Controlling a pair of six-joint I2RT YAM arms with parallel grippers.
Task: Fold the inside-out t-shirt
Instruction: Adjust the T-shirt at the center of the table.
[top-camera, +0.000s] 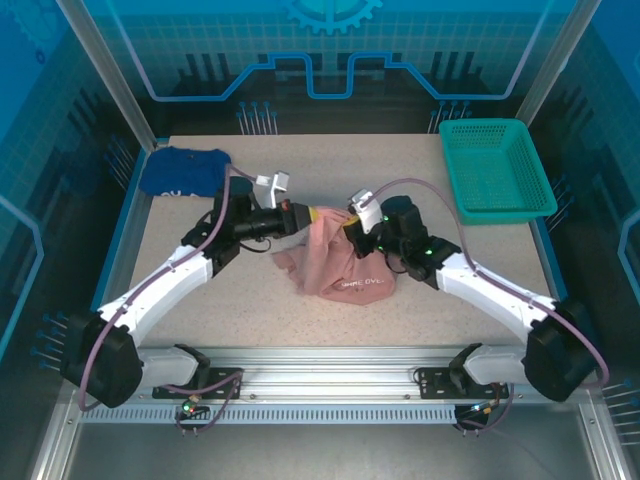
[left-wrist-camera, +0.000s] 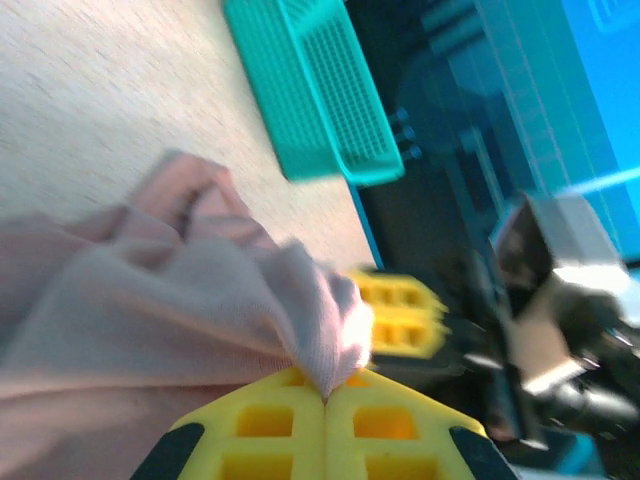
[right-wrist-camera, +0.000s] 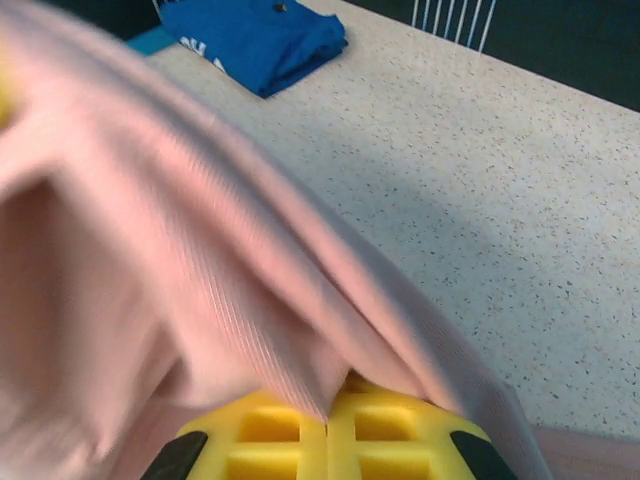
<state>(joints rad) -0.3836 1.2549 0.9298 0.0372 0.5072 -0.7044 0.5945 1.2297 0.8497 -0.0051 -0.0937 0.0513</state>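
The inside-out t-shirt (top-camera: 335, 262) is a dusty-pink bunch in the middle of the table, its top lifted between the two arms. My left gripper (top-camera: 312, 215) comes in from the left and is shut on a peak of the pink cloth (left-wrist-camera: 330, 340), which sticks out from between the closed yellow fingers (left-wrist-camera: 260, 425). My right gripper (top-camera: 352, 228) comes in from the right, shut on another fold of the shirt (right-wrist-camera: 200, 300) that drapes over its yellow fingers (right-wrist-camera: 390, 430). The right gripper's yellow fingers (left-wrist-camera: 395, 315) show blurred just beyond the left one.
A folded dark blue garment (top-camera: 183, 170) lies at the table's back left corner (right-wrist-camera: 255, 40). A teal mesh basket (top-camera: 495, 168) stands at the back right (left-wrist-camera: 320, 95). Bare speckled tabletop (top-camera: 330, 160) stretches behind the shirt.
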